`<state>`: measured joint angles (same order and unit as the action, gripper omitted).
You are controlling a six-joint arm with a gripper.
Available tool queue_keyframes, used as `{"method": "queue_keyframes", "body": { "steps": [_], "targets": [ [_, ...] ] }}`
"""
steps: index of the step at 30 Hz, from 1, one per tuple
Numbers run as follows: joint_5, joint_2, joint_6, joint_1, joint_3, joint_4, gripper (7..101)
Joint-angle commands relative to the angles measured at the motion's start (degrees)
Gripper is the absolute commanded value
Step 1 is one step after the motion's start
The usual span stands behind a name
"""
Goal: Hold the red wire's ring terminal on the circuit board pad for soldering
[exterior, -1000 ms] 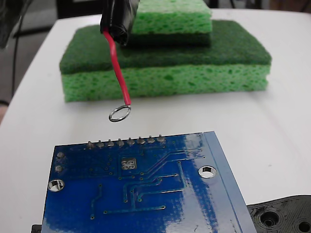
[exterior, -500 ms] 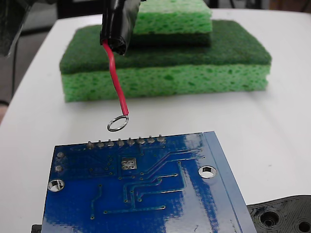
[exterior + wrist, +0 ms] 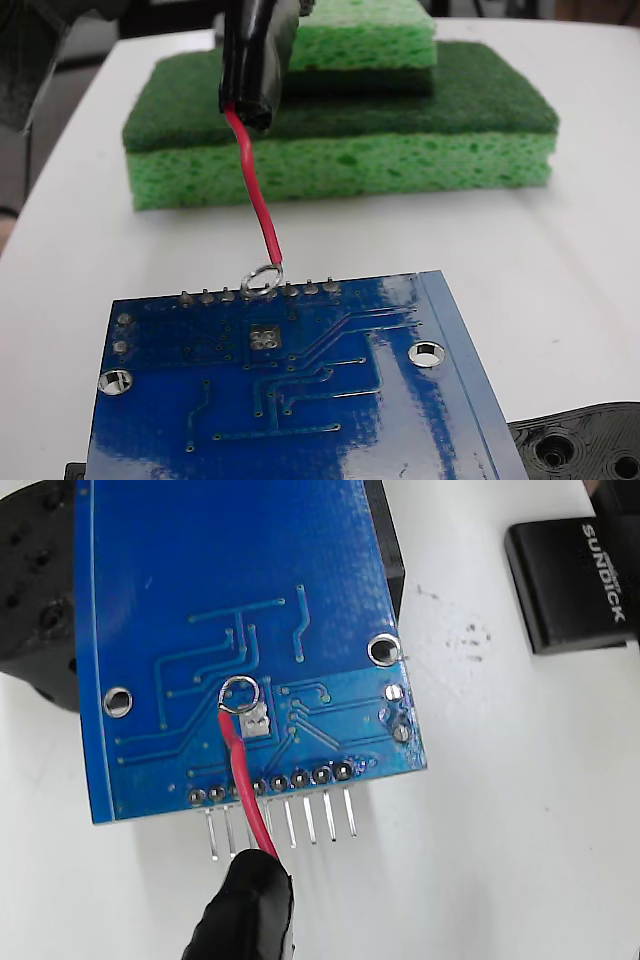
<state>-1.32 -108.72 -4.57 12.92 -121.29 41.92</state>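
White table (image 3: 590,200), round-edged, with dark specks in the wrist view. On it: blue circuit board (image 3: 330,400), stacked green sponges (image 3: 340,150), black plastic part with holes (image 3: 585,445), black block (image 3: 570,580) lettered white.

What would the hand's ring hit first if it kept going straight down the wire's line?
Probably the blue board, near the pin row and just short of the pad; the ring hangs there, though depth is unclear.

Circuit board (image 3: 300,400) cut off below; ring-to-pad (image 3: 264,338) contact seemingly unclear.

green sponges (image 3: 340,150) stacked | black holed part (image 3: 585,445) | black block (image 3: 575,580)
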Motion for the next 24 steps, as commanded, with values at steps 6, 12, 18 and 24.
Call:
{"method": "queue_keyframes", "body": {
  "steps": [6, 12, 18, 24],
  "targets": [
    [1.1, 0.1, 0.1, -0.4, 0.1, -0.6, 100.3],
    [1.3, 0.3, 0.3, -0.4, -0.4, -1.4, 100.3],
    [1.9, 0.8, 0.4, -0.6, -0.6, -1.8, 100.3],
    [2.8, 0.7, 0.3, -1.1, -0.7, -1.9, 100.3]
  ]
}}
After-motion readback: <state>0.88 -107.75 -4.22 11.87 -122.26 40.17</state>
